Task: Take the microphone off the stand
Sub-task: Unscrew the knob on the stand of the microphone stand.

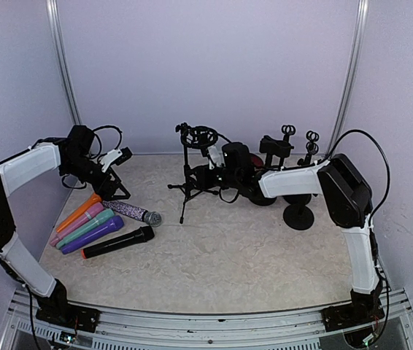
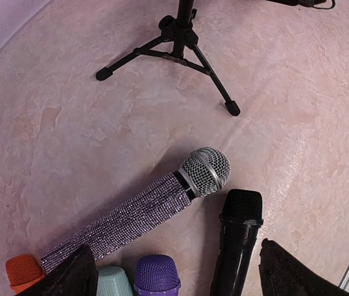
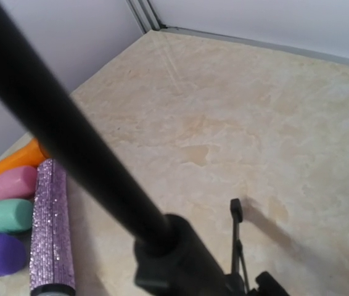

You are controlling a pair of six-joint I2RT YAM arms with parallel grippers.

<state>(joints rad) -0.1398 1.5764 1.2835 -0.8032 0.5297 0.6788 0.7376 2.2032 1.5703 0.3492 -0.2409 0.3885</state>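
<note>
Six microphones [image 1: 93, 235] lie together at the left of the table, under the left gripper [image 2: 180, 275], whose fingers stand wide apart and hold nothing. One tripod stand [image 1: 187, 175] rises mid-table with the right gripper [image 1: 208, 175] against it. I cannot tell whether that gripper has a grip on the stand, whether a microphone sits in the ring mount [image 1: 203, 135], or how many overlapping further stands [image 1: 298, 216] there are. The table [image 1: 228, 255] is beige marble-patterned, with pale lilac walls [image 1: 206, 65].

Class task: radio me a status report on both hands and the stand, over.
Left hand open over the rhinestone microphone. Right hand against the tripod stand, grip unclear. Shock mount contents too small to tell.
</note>
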